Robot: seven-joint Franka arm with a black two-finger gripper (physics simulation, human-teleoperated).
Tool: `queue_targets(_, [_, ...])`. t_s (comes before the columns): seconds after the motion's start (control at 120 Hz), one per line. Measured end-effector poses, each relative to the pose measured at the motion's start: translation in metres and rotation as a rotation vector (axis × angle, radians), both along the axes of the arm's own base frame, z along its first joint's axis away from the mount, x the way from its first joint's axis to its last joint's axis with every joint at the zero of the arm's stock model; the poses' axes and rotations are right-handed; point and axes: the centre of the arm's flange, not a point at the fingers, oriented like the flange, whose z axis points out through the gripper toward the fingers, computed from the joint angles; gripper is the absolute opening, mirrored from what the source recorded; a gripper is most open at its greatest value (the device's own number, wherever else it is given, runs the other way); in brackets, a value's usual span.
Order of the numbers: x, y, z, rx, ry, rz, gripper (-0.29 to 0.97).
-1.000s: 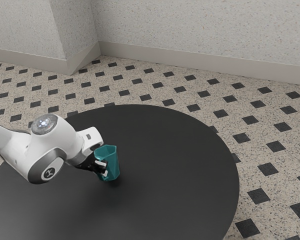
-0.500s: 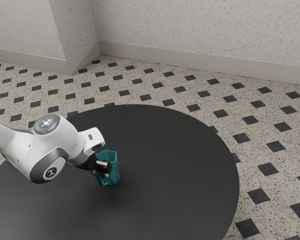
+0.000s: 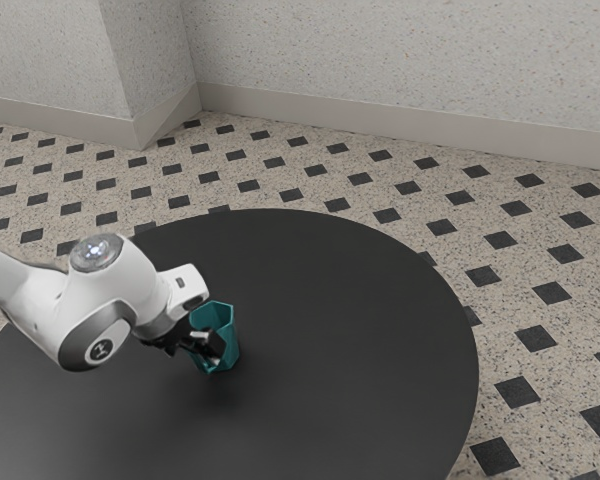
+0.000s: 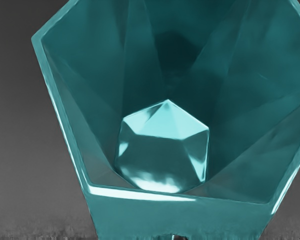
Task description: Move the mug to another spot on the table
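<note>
Exterior view: Franka arm [image 3: 80,310] enters from the left edge and reaches into the lower-left part of the frame. The end effector [image 3: 202,342] is clenched on the mug [image 3: 223,345], teal and faceted, with both fingers outside the rim, pinching the handle on the arm's side. Grasp looks firm.

The mug sits left of centre in the lower half of the frame, over the round black tabletop [image 3: 360,320] and well in from its edge. It leans slightly, mouth tipped toward the arm. A soft shadow lies directly beneath it. The base is very low, at the surface or just above it; I cannot tell whether it touches.

Wrist view: I look straight down into the mug [image 4: 165,150], its hexagonal bottom bright, the near wall just under the hand, dark tabletop [image 4: 15,150] beside it.

Progress, my judgement: grasp done and the mug is under my control. Whether this spot counts as the new one I cannot confirm from here. Left to do: seat the base flat, let go, back the hand clear without tipping it.
</note>
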Motion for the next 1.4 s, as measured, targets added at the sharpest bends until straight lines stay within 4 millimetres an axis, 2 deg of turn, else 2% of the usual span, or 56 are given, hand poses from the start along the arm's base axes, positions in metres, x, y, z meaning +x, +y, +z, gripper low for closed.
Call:
queue_targets(0.608, [-0.019, -0.001, -0.015, -0.032, 0.065, 0.119, 0.68])
queue_targets(0.758, [-0.035, -0.008, -0.014, -0.033, 0.072, 0.140, 0.68])
queue_targets(0.875, [-0.040, -0.029, -0.001, -0.024, 0.049, 0.116, 0.68])
queue_targets(1.025, [-0.035, -0.039, 0.016, -0.019, 0.027, 0.123, 0.68])
queue_targets(1.258, [-0.004, -0.039, 0.061, 0.009, 0.046, 0.182, 0.68])
queue_targets(1.4, [0.023, -0.038, 0.105, 0.032, 0.092, 0.229, 0.68])
